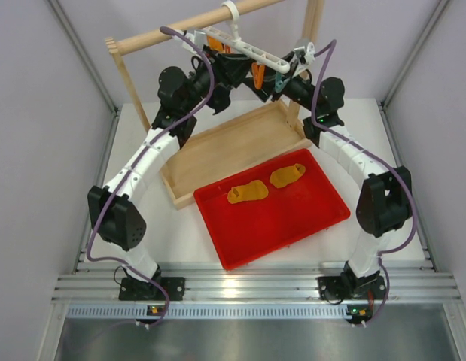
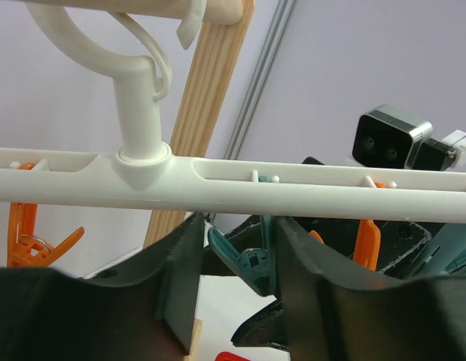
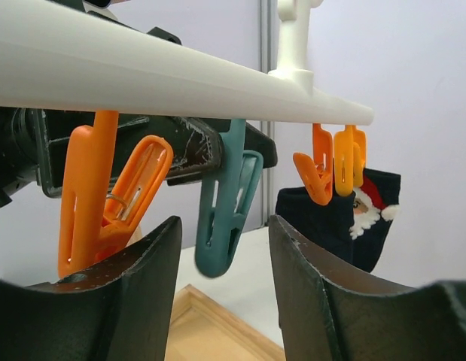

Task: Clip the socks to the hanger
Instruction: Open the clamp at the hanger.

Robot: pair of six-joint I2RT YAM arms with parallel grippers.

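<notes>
Two mustard-orange socks lie side by side in the red tray. The white hanger hangs by its hook from the wooden rail, and both grippers are up under its bar. My left gripper brackets a teal clip. The right finger touches the clip, while a thin gap shows at the left finger. My right gripper is open just below the same teal clip and holds nothing.
A black sock with a Santa figure hangs from orange clips at the bar's far end. Another orange clip hangs beside the right gripper. The wooden rail frame stands on a wooden base behind the tray.
</notes>
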